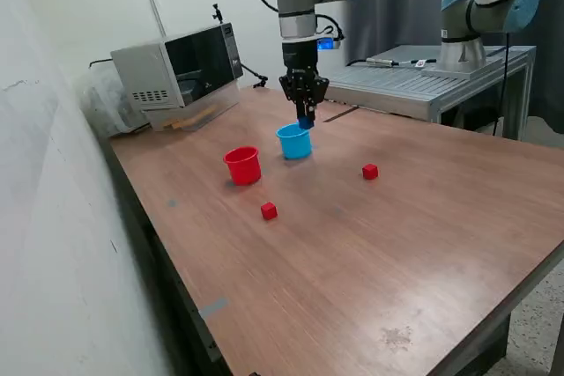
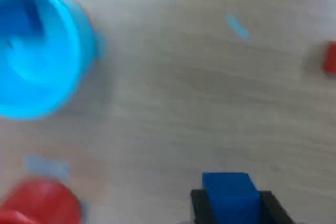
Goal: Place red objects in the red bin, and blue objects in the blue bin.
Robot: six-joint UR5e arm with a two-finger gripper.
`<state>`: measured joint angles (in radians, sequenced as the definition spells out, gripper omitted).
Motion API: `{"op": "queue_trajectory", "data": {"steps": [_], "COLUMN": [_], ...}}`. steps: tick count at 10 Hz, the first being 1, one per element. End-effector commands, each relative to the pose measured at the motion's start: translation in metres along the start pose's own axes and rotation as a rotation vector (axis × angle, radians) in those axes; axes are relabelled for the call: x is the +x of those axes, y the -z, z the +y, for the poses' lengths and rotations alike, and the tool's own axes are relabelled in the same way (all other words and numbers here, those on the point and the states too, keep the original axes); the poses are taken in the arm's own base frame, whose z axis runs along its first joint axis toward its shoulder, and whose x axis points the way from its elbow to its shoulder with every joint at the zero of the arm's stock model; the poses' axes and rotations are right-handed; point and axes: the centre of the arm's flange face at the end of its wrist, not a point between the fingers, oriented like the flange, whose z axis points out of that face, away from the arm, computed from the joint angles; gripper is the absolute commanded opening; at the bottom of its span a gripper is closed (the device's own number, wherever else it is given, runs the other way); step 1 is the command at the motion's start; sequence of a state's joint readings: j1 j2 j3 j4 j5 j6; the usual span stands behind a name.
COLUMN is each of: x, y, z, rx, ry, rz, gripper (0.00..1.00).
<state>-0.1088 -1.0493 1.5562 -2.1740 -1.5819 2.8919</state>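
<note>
- Red bin [image 1: 242, 165]: red cup, upright on the counter [image 1: 423, 244], mouth up, vertical axis. Sits toward the exterior view's left, just beside the blue bin. Wrist view shows only a blurred part of its rim [image 2: 37, 203].
- Red cube [image 1: 269, 210]: on the counter, nearer the camera than the red bin, apart from it. Flat on one face; a cube, so no long axis to report.
- Blue bin [image 1: 294, 141]: light-blue cup, upright, mouth open upward. Wrist view looks down into it [image 2: 34, 45]; a darker patch inside may be a blue cube, too blurred to confirm.
- Hand [image 1: 305, 110]: fingers closed on a dark-blue cube [image 2: 231, 195], held between the dark pads. In the exterior view the cube hangs beside the blue bin, not yet over it, well clear of the counter. Cube faces look square to the fingers, not tilted.
- Step in hand (judgement): carrying the blue cube to the blue bin; release not yet made. In the wrist view the bin's mouth lies off to one side of the cube, so the next move calls for a small lateral shift to centre over the opening, then opening the fingers.
- Second red cube [image 1: 370, 172]: on the counter toward the exterior view's right, well apart from both bins; a sliver shows in the wrist view [image 2: 330, 57]. Both red cubes remain unsorted.
</note>
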Motion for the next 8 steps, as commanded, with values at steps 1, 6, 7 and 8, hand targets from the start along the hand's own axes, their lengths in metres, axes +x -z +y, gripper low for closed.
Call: {"op": "queue_trajectory", "data": {"steps": [1, 6, 7, 8], "x": [-0.048, -0.099, -0.104, -0.105], "y": [-0.012, -0.017, -0.017, -0.016], "z": [-0.029, -0.044, -0.043, -0.042], "rx": [0.057, 0.087, 0.083, 0.077], "ry": [-0.1, -0.205, -0.212, -0.213], "rz": [0.002, -0.019, -0.021, -0.023], "gripper": [0.0, 0.0, 0.0, 0.0]}}
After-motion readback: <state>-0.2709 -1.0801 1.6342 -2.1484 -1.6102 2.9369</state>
